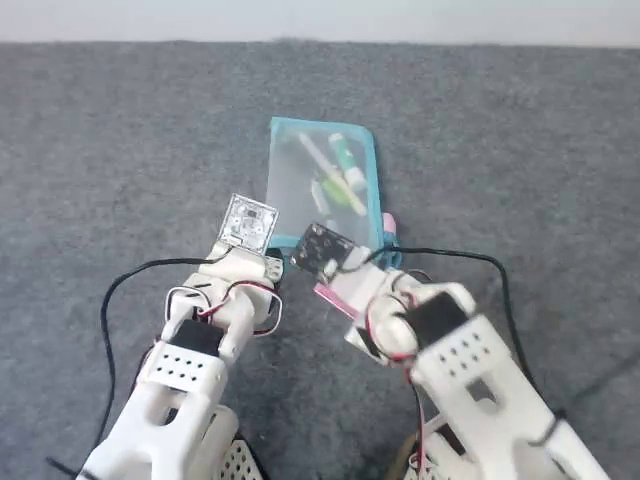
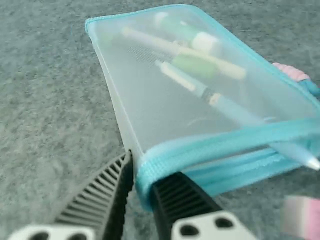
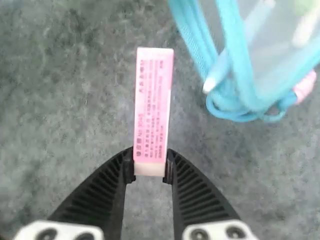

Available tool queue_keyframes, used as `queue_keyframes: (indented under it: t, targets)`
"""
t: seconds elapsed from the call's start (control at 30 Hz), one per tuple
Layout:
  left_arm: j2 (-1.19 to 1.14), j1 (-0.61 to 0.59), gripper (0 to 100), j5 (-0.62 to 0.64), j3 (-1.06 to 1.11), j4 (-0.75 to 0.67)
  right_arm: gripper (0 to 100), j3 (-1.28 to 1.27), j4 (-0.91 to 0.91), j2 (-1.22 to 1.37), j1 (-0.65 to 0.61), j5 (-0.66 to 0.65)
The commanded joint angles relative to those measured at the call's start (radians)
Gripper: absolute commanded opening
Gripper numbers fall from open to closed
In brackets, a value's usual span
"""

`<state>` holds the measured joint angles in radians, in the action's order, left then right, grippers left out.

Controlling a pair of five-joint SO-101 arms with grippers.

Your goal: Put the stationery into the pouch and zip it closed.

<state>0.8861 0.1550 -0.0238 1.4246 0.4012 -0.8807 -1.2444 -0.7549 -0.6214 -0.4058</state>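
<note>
A clear pouch with a teal zipper edge lies on the grey carpet and holds several pens and markers. My left gripper is shut on the pouch's near corner at the zipper end. A pen tip pokes out of the open mouth. My right gripper is shut on a pink eraser, held upright just beside the pouch's open mouth. In the high view the eraser sits under the right gripper, near the pouch's front edge.
Grey carpet covers the whole table around the pouch. A pink tab sticks out at the pouch's right edge. Cables loop off both arms near the front.
</note>
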Motion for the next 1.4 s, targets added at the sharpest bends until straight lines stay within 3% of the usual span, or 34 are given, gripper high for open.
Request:
queue_keyframes:
  t: [0.0,0.17,0.53,0.9,1.13,1.37]
  targets:
    - [0.043,0.017,1,-0.014,-0.025,0.002,0.6,0.074,0.085,0.108,0.065,0.064]
    - [0.043,0.018,1,-0.014,-0.027,0.002,0.6,0.166,0.108,0.240,0.150,0.118]
    - [0.043,0.084,1,-0.014,-0.022,0.002,0.6,0.391,0.093,0.444,0.151,0.124]
    - [0.043,0.127,1,-0.014,-0.022,0.002,0.8,0.847,-0.101,0.780,0.150,0.301]
    - [0.043,0.193,1,-0.086,-0.021,0.005,1.3,1.117,-0.222,0.885,0.058,0.296]
    - [0.043,0.195,1,-0.089,-0.022,0.026,24.6,1.131,-0.255,0.883,0.019,0.193]
